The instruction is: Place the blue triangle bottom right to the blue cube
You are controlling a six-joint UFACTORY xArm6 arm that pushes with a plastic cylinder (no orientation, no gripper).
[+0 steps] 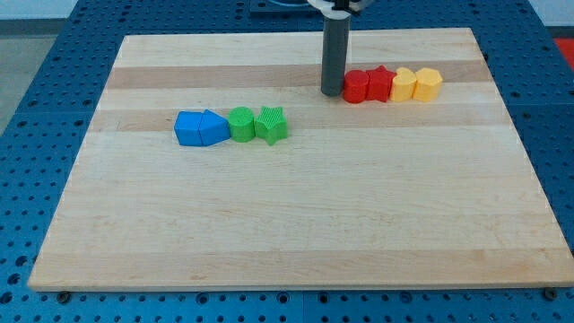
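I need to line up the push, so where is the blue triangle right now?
The blue triangle lies left of the view's centre, touching the blue cube on its left and the green cylinder on its right; my tip is far off, beside the red blocks.

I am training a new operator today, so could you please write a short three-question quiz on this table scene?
1. True or false: my tip touches the blue triangle.
2. Which block lies nearest my tip? A) green star B) red cylinder C) yellow block at the row's right end
3. Fill in: the blue cube sits at the view's ____ end of the blue-green row, which also holds the green cylinder.

Key: 1 false; 2 B; 3 left.
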